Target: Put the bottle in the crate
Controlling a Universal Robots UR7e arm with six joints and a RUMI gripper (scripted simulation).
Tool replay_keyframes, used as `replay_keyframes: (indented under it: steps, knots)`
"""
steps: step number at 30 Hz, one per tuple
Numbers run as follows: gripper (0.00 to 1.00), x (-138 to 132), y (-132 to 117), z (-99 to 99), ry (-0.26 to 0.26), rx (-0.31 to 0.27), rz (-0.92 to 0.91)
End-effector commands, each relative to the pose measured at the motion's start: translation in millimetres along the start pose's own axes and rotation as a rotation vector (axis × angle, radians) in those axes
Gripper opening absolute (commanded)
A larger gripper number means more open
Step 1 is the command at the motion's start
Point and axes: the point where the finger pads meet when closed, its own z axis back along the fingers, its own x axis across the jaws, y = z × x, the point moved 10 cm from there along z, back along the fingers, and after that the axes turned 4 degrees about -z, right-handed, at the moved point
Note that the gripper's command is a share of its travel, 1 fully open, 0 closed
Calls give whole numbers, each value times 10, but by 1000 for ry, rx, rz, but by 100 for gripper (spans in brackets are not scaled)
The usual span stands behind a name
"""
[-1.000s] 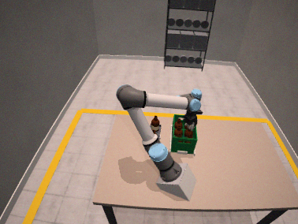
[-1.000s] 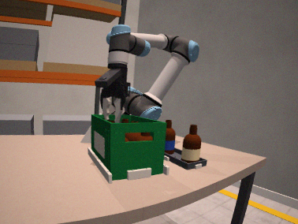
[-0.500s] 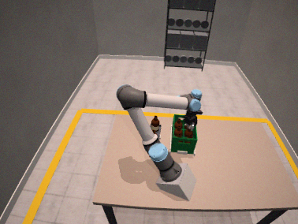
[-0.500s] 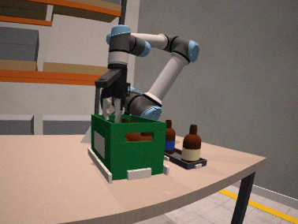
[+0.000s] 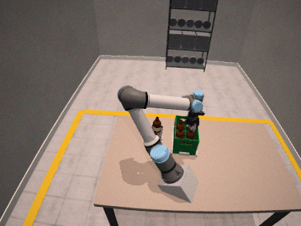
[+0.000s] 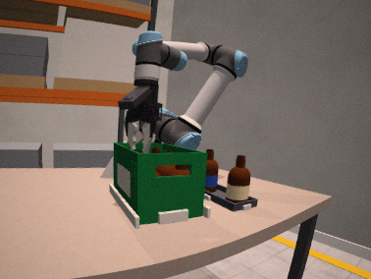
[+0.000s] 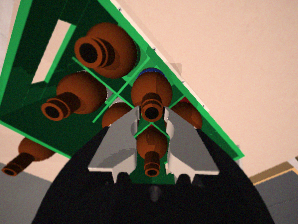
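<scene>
Brown glass is what the end effector [image 5: 193, 127] [image 6: 140, 146] [image 7: 151, 107] has hold of, as far as I can tell: its fingers look clamped on the neck of a blue-banded bottle [image 7: 151, 92], which makes sense, since a neck grip leaves the wider body free to go down between the dividers. That bottle is the one that matters here, and it's inside the green crate [image 5: 179, 148] [image 6: 172, 196] [image 7: 220, 134], directly below the end effector, with its neck up. Can't tell if its base is on the crate floor yet. The other cells around it have brown bottles standing in them, so I'd guess this is the last slot getting filled. Crate sits flat on the counter [image 5: 239, 167] [image 6: 69, 211], with low white strips [image 6: 173, 216] along its base, maybe there to show if it shifts. Off to the side of the end effector, the dark tray [image 6: 251, 201] is flat too, holding a cream-labelled bottle [image 5: 157, 124] [image 6: 238, 179] and a blue-labelled one [image 6: 211, 172], both upright. IMO next up is settling it, opening gently and rising straight, because a snagged finger could drag a neighbour or tip the crate.

Between the earlier pictures and now, hardly any change can be made out. At the end effector [image 5: 193, 126] [image 6: 140, 147] [image 7: 151, 107], any difference in height or in the spread of its fingers is too slight to tell, and no clear shift shows below or beside it.
</scene>
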Motion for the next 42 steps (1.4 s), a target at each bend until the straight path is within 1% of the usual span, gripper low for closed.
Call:
replay_keyframes:
  steps: [1, 18, 19, 42]
  knots:
    - [0, 0, 3, 5, 0, 1, 0]
    - [0, 0, 3, 5, 0, 1, 0]
    - [38, 0, 3, 5, 0, 1, 0]
    - [38, 0, 3, 5, 0, 1, 0]
